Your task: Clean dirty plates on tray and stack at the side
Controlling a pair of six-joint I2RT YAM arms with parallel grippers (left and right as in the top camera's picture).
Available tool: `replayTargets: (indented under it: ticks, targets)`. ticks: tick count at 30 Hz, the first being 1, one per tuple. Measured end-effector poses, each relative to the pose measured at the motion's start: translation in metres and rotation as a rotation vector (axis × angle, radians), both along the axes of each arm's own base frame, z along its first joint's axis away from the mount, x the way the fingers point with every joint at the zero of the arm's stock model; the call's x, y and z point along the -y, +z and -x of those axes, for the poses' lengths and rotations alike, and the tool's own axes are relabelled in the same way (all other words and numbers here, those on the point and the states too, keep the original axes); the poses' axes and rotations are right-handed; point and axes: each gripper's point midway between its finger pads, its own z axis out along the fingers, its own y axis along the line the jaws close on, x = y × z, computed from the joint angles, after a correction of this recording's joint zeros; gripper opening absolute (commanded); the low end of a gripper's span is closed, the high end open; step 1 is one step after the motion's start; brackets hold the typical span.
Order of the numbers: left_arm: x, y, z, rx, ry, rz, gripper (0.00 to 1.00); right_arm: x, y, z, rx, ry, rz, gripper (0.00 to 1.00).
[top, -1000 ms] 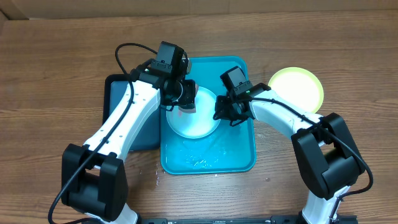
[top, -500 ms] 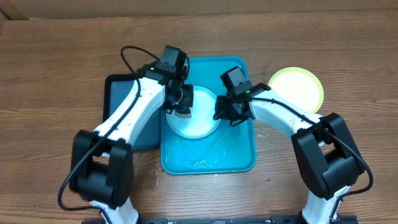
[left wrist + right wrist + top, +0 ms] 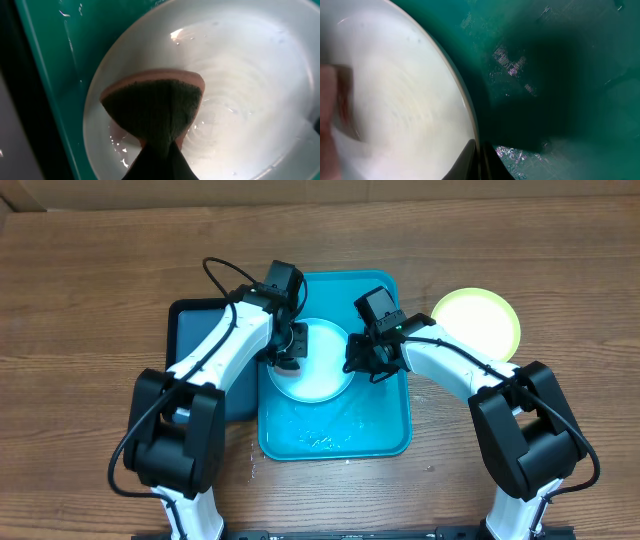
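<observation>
A pale blue plate (image 3: 318, 370) lies in the turquoise tray (image 3: 385, 430); it also shows in the left wrist view (image 3: 250, 90) and the right wrist view (image 3: 395, 100). My left gripper (image 3: 289, 350) is shut on a sponge (image 3: 155, 107), dark green on top with a pink base, pressed on the plate's left half. My right gripper (image 3: 362, 363) is shut on the plate's right rim (image 3: 479, 150), one finger on each side. A yellow-green plate (image 3: 477, 322) with a pale centre lies on the table to the right of the tray. A third plate is not in view.
A dark navy tray (image 3: 195, 370) lies to the left of the turquoise tray, partly under my left arm. Water drops glisten on the turquoise tray's floor (image 3: 320, 438). Bare wooden table (image 3: 90, 300) surrounds the trays.
My left gripper with the sponge has moved a little down and left across the plate's left side. The right gripper and plate have stayed put.
</observation>
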Motion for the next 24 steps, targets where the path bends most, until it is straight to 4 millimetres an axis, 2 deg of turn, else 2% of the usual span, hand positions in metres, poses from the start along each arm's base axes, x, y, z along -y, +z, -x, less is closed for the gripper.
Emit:
replayTargets:
  ticks: [7,14,20,24]
  targets:
    - [0.000,-0.027,0.006,-0.069,-0.002,-0.010,0.04,0.000,0.000,0.000,0.000,0.000,0.000,0.05]
    - [0.011,-0.027,0.009,-0.118,-0.030,0.124,0.04,0.002,-0.001,0.000,-0.002,-0.003,0.009,0.05]
    - [0.041,-0.020,0.019,-0.184,-0.088,0.350,0.04,0.002,-0.001,0.000,-0.002,-0.003,0.011,0.06]
    - [0.048,-0.010,0.014,-0.184,-0.089,0.432,0.04,0.002,-0.001,0.000,-0.001,-0.003,0.009,0.06]
